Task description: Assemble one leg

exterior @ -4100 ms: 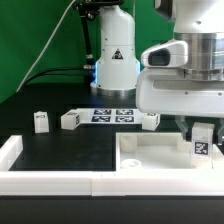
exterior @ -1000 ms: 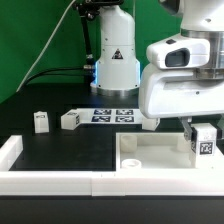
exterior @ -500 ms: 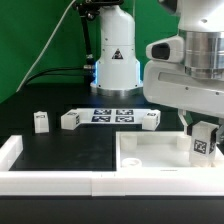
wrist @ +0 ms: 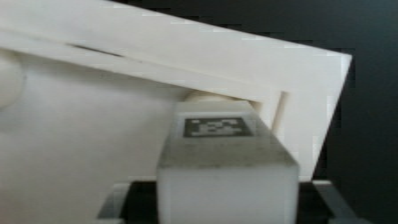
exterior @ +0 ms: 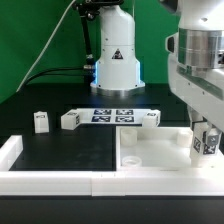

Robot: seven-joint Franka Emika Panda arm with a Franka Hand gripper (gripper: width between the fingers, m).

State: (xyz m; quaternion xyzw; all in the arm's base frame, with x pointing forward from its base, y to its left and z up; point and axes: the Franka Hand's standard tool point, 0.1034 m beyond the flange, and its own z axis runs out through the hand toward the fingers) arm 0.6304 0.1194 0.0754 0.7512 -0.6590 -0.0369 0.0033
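**Ana:** Four small blocks show in the exterior view, and the one that matters is the leg [exterior: 207, 144] at that view's right, held in the gripper [exterior: 206, 140]. Which way does it stand?

**Ben:** Its long axis runs close to vertical, tipped a little. A marker face looks toward the exterior camera, and the lower end sits over the corner of the white tray-like panel [exterior: 150, 155] at that view's right. I cannot tell whether it touches the panel.

**Ana:** And the wrist view?

**Ben:** There the leg [wrist: 222, 155] reaches away from the camera, a tagged face in view, its far end at the panel's [wrist: 107, 120] raised rim corner.

**Ana:** Its look?

**Ben:** White, stubby, squared sides, with black-and-white square markers on at least two faces.

**Ana:** The jaws?

**Ben:** Pinched on the leg, one finger each side.

**Ana:** Any change since half a second ago?

**Ben:** The arm has turned at the wrist, so less of its white body shows. The leg sits in about the same place. The other legs [exterior: 41, 121], [exterior: 69, 120], [exterior: 150, 120] and the marker board [exterior: 112, 115] lie as before.
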